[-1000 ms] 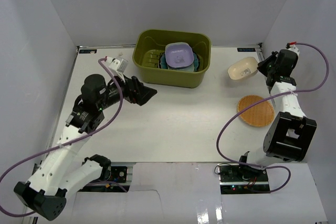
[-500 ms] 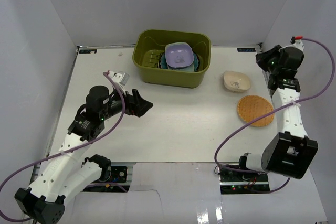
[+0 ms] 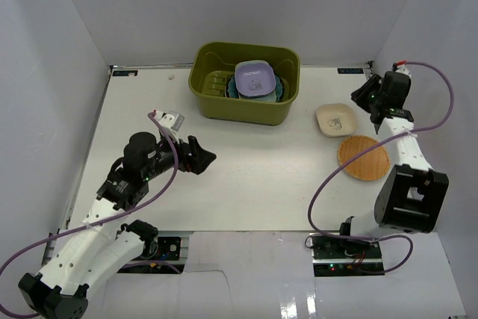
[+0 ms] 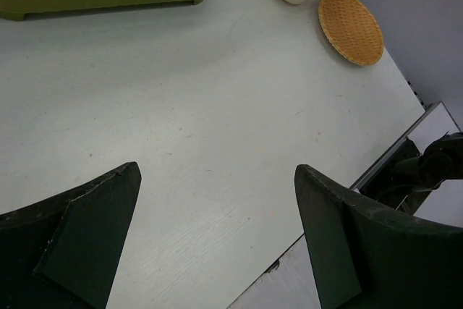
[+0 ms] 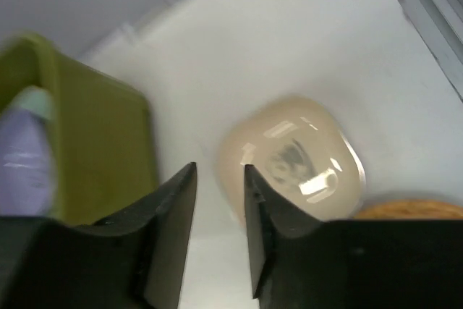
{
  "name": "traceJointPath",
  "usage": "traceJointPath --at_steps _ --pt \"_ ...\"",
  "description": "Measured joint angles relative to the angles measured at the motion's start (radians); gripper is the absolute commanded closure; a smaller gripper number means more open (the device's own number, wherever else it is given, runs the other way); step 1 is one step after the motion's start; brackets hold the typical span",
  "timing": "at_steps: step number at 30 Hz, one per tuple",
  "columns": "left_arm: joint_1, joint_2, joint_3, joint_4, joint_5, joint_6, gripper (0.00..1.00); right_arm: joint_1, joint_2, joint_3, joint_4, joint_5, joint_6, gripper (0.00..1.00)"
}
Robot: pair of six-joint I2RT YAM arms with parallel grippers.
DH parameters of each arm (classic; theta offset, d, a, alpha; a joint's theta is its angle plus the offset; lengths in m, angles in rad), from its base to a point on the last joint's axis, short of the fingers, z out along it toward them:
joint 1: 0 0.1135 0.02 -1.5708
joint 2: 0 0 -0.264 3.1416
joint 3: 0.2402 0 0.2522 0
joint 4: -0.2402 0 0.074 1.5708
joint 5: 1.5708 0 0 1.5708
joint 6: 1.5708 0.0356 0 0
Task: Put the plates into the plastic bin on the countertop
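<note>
Two plates outside the plastic bin (image 3: 239,110): cream rounded square (image 3: 334,119) and orange woven round (image 3: 364,158), flat on the countertop (image 3: 261,169) at the right, just beside each other. Lavender plate (image 3: 254,78) topmost on a stack inside the bin, toward its right half, probably to leave room at the left. Right gripper (image 5: 221,171) above the cream rounded square, jaws narrowly parted, nothing between them; likely positioned for a rim grasp. Left gripper (image 4: 217,171) spread wide, empty, high over bare countertop, well apart from both plates, presumably parked clear of the right gripper's working area
</note>
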Motion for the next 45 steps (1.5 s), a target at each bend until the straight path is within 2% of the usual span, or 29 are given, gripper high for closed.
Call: traceJointPath --at_steps 2,5,13,23,30,33,36,37,38,45 --pt "-0.005 -0.006 -0.015 0.004 -0.008 0.003 0.02 -0.005 0.081 -0.044 -0.034 0.031 -0.019 0.47" --pt "-0.014 -0.016 -0.042 0.011 -0.015 0.007 0.02 -0.013 0.204 -0.050 -0.066 0.068 -0.057 0.40" --pt "-0.032 -0.018 -0.083 0.020 -0.037 0.017 0.02 -0.035 0.369 -0.050 -0.064 0.135 -0.129 0.40" --pt "-0.047 -0.010 -0.083 0.038 -0.051 0.026 0.02 -0.040 0.382 -0.050 -0.043 0.181 -0.151 0.48" --pt "-0.050 0.007 -0.083 0.043 -0.058 0.031 0.02 -0.040 0.381 -0.049 -0.037 0.188 -0.173 0.46" --pt "-0.050 0.008 -0.083 0.045 -0.060 0.031 0.02 -0.040 0.399 -0.041 -0.037 0.179 -0.180 0.50" --pt "-0.050 0.008 -0.083 0.051 -0.062 0.032 0.02 -0.040 0.445 -0.023 -0.037 0.157 -0.189 0.71" --pt "-0.050 0.008 -0.083 0.053 -0.063 0.032 0.02 -0.040 0.462 -0.019 -0.036 0.148 -0.189 0.84" --pt "-0.050 0.008 -0.083 0.055 -0.064 0.032 0.02 -0.040 0.475 -0.018 -0.037 0.141 -0.192 0.90" --pt "-0.051 0.008 -0.083 0.057 -0.065 0.035 0.02 -0.040 0.383 -0.026 0.000 0.096 -0.145 0.92"
